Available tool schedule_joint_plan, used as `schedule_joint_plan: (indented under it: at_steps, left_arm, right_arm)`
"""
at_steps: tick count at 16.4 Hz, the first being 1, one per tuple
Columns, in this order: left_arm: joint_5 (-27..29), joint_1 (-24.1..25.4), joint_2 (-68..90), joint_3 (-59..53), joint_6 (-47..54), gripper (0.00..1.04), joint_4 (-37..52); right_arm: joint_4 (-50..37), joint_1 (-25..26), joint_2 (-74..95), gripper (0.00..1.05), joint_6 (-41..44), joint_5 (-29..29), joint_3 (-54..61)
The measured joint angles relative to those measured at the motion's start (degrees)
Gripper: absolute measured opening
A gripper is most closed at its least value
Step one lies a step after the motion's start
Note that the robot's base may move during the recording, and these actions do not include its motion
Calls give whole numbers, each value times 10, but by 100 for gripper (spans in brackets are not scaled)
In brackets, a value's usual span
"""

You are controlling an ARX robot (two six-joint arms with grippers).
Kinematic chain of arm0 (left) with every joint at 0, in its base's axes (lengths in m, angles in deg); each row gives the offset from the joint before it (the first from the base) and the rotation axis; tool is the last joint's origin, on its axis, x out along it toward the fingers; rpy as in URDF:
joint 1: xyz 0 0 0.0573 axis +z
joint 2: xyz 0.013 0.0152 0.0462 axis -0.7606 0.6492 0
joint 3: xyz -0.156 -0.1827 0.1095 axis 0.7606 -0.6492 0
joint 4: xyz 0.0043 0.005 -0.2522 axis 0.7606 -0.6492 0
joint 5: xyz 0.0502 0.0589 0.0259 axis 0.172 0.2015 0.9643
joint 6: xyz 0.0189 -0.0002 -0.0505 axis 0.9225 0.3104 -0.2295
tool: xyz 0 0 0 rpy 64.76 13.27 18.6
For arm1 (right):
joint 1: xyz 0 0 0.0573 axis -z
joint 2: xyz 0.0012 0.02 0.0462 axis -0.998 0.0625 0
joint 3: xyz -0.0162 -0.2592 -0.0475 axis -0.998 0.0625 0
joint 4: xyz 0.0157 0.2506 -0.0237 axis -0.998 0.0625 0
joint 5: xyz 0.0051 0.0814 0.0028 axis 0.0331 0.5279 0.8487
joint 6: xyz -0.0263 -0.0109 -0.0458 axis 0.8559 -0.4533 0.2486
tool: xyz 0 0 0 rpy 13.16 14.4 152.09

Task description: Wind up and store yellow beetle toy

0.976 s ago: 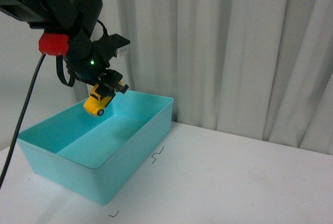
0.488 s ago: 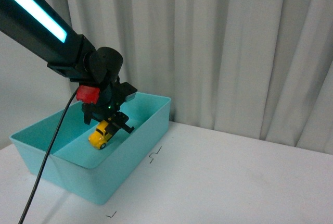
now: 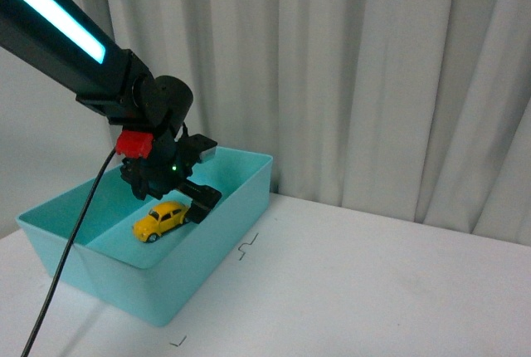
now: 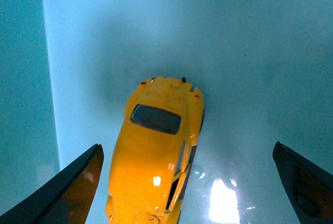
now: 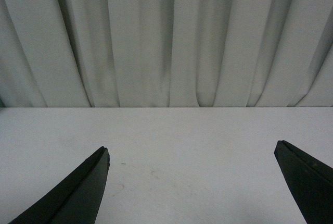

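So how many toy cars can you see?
1. The yellow beetle toy sits on its wheels on the floor of the turquoise bin. No others show, though the bin's near wall hides some floor.

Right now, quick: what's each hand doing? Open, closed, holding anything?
Left hand: open, holding nothing; the toy car lies loose on the floor of the bin.
Right hand: open, empty.

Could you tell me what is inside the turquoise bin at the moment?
The yellow beetle toy rests on its wheels on the floor of the bin, below the open left gripper. The gripper and the near wall hide part of the floor.
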Motion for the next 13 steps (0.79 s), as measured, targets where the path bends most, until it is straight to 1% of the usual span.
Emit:
schedule_joint_plan:
  at_steps: [1,3,4,6,8,9,10,11,12,13]
  left_arm:
    - [-7,-2,-5,-2,-5,98,1]
    - [-42,-3,-38,-23,-23,98,22]
    - [-64,-3,-71,-48,-32,98,63]
    - [-104,-3,-149,-89,-43,98,104]
    - [-152,-3,-290,-169,-53,98,150]
    - [-167,-3,-334,-208,-61,98,167]
    - [-184,-3,-394,-269,-74,98,192]
    - [-163,-12,-463,-374,-115,88,351]
    - [-153,-18,-528,-452,-146,79,440]
    - [-150,-24,-577,-507,-169,72,498]
  right_arm:
    - [0,0,0,98,0,0,0]
    - [0,0,0,98,0,0,0]
    - [0,0,0,98,0,0,0]
    - [0,0,0,98,0,0,0]
    - [0,0,0,98,0,0,0]
    - [0,0,0,98,0,0,0]
    - [0,0,0,98,0,0,0]
    - [0,0,0,98,0,0,0]
    - [0,0,0,98,0,0,0]
    - [0,0,0,98,0,0,0]
